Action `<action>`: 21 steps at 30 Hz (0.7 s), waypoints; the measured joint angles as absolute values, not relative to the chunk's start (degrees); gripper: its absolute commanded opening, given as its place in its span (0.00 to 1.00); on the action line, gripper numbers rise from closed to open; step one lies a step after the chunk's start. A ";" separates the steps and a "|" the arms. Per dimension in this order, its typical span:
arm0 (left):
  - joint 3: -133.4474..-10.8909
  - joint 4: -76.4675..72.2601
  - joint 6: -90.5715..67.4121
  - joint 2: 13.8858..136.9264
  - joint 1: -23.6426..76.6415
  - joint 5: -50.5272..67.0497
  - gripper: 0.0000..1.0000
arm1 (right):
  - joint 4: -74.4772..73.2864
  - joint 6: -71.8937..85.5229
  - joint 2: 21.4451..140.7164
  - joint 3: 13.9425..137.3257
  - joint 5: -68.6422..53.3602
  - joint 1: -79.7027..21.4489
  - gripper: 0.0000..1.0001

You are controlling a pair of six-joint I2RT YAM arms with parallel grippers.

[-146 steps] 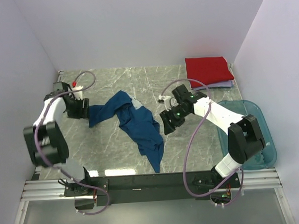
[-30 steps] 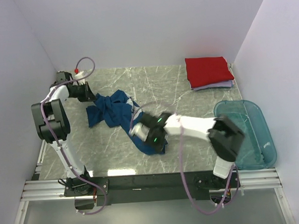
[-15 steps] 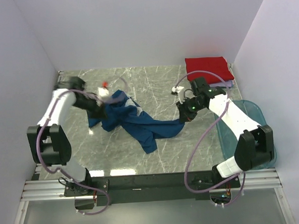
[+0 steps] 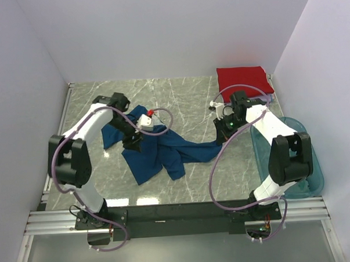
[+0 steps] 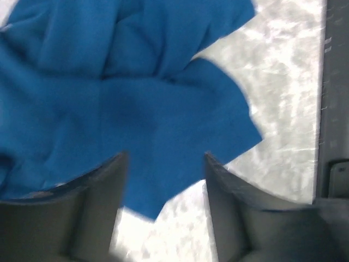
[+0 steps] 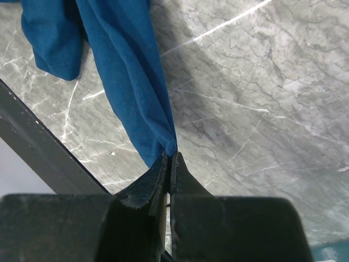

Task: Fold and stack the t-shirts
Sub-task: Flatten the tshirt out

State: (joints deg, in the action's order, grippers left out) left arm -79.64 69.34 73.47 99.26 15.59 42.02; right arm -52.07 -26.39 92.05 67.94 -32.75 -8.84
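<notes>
The dark blue t-shirt [image 4: 147,158] lies rumpled across the middle of the marble table, one part drawn out in a long strip to the right. My right gripper [image 4: 220,139] is shut on the end of that strip; in the right wrist view the cloth [image 6: 125,71] is pinched at the fingertips [image 6: 171,155]. My left gripper [image 4: 133,143] hovers open over the shirt's left part. The left wrist view shows blue cloth [image 5: 136,98] below and nothing between the fingers [image 5: 166,164]. A folded red t-shirt [image 4: 242,80] lies at the back right.
A translucent teal tub [image 4: 301,160] stands at the right edge beside the right arm. White walls close the table on three sides. A black metal rail [image 4: 178,212] runs along the near edge, and it shows at the left in the right wrist view.
My left gripper has opened and let go of the blue shirt, swinging right and nearer over it. The released cloth has dropped flat. The right gripper has closed on the cloth and moved to the right.
</notes>
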 measured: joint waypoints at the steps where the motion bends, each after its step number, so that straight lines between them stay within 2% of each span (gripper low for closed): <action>1: -78.72 68.71 73.63 97.80 14.70 41.52 0.53 | -52.07 -26.17 92.16 67.94 -32.75 -8.84 0.00; 3: -76.16 68.14 74.85 94.54 13.30 40.51 0.42 | -52.10 -25.71 92.23 67.94 -32.73 -8.82 0.00; 4: -73.17 68.31 76.01 90.98 12.53 39.62 0.41 | -52.07 -25.52 92.23 67.94 -32.71 -8.80 0.00; 5: -70.32 68.14 77.23 87.90 12.43 39.03 0.41 | -52.07 -25.36 92.23 67.94 -32.67 -8.80 0.00; 9: -60.60 68.53 80.01 79.92 15.84 36.99 0.60 | -52.07 -25.08 92.42 67.94 -32.60 -8.78 0.00; 11: -57.06 67.09 79.83 79.42 18.70 36.34 0.63 | -52.07 -25.04 92.49 67.94 -32.45 -8.73 0.00; 18: -50.09 57.67 77.23 80.23 26.48 32.53 0.61 | -52.21 -24.97 92.53 68.82 -31.99 -8.73 0.00; 21: -49.15 54.76 76.75 81.89 28.14 30.79 0.57 | -52.36 -24.95 92.71 69.38 -31.88 -8.73 0.00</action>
State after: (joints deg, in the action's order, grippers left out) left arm -49.15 54.76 76.75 81.89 28.14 30.79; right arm -52.36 -24.95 92.71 69.38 -31.88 -8.73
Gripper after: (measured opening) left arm 0.597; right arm 0.022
